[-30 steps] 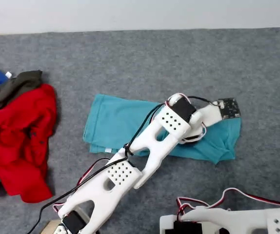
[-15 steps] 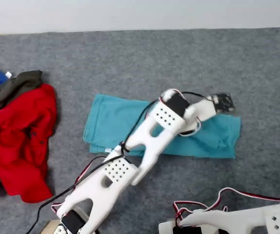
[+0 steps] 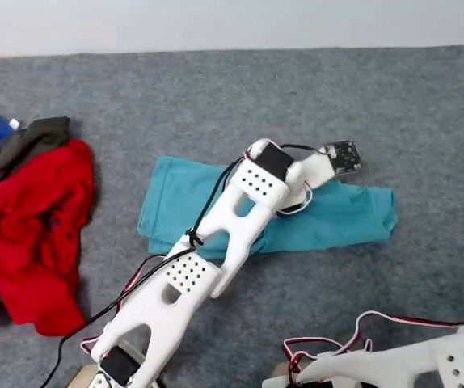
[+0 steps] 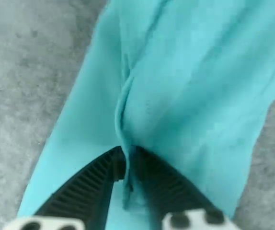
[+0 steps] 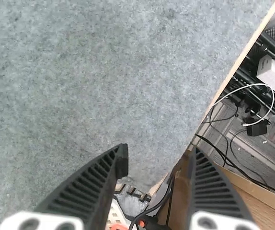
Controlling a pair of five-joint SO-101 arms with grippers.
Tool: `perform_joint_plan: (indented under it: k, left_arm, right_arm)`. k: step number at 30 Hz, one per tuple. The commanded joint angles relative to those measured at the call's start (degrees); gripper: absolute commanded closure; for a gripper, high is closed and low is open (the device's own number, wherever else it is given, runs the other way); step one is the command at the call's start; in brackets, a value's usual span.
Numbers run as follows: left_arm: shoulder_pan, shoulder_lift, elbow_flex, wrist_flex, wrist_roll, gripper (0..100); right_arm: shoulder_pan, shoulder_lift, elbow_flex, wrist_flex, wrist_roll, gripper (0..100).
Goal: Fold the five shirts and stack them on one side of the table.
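Grey felt table (image 3: 426, 113), high view: we are seeing the teal shirt (image 3: 175, 202) lying mid-frame, long axis running left to right, with the left arm (image 3: 240, 202) stretched over it.

Left wrist view: the left gripper (image 4: 129, 155) is pinching a raised teal fold between narrow fingers.

Right wrist view: the right gripper (image 5: 157, 153) is hanging partly open over bare felt by the table edge, so we are judging it the farther one.

You see a grey felt-covered desk (image 3: 216, 89) reaching a pale wall (image 3: 232, 24). Past its edge, cables (image 5: 223, 143), a white box (image 5: 271, 72) and wooden flooring (image 5: 252, 211) lie below.
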Motion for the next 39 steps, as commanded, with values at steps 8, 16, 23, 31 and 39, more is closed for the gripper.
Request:
perform_joint_plan:
  k: [8, 16, 23, 31, 39]
  left_arm:
    - [2.20, -7.65, -1.98, 1.67, 1.67, 80]
    - [-4.31, -22.68, -2.07, 1.67, 15.30, 81]
    - [-18.90, -33.41, -1.89, 1.76, 26.73, 96]
    - [-28.75, -49.93, 14.46, 1.85, 30.42, 100]
    - [-36.66, -79.47, 50.68, 1.67, 29.98, 100]
  right_arm:
    - [-0.48, -1.01, -0.62, 2.07, 0.53, 78.6]
    - [-8.75, -1.01, -1.14, 1.45, 0.70, 78.6]
    - [-31.16, 3.30, -0.70, -4.53, 0.35, 80.5]
    - [-52.88, 17.80, -4.13, -8.57, 0.26, 98.9]
    - [-56.84, 31.43, -7.30, -18.59, 0.26, 98.9]
